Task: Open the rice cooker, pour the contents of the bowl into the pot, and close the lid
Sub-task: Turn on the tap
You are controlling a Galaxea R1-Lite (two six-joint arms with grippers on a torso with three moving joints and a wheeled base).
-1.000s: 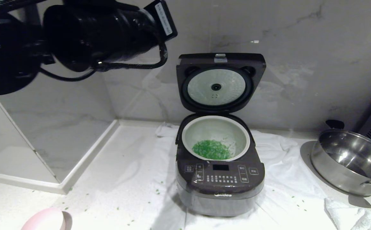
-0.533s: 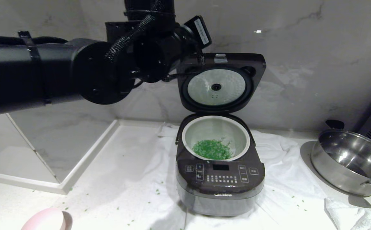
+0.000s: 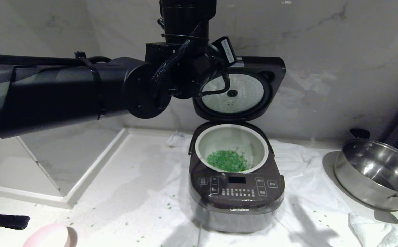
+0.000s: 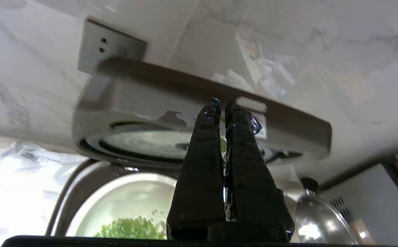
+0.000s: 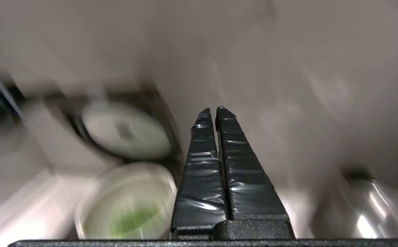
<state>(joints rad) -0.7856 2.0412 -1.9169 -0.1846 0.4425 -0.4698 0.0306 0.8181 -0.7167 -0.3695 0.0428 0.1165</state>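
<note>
Dark brown-grey rice cooker [image 3: 236, 192] at counter centre on white cloth [image 3: 308, 206], lid [image 3: 250, 91] upright against marble wall. White pot [image 3: 231, 137] inside holds green bits [image 3: 227, 160]. Pink bowl [image 3: 49, 236] at near left edge, emptied. Left gripper [image 4: 222, 104] fingers pressed together, empty, tips near lid's top edge. Right gripper [image 5: 212, 109] closed, empty, raised. Steel pan [image 3: 373, 175] far right.

Steel pan [image 3: 373, 175] beside white cloth [image 3: 308, 209]; wall socket [image 4: 108, 51].
</note>
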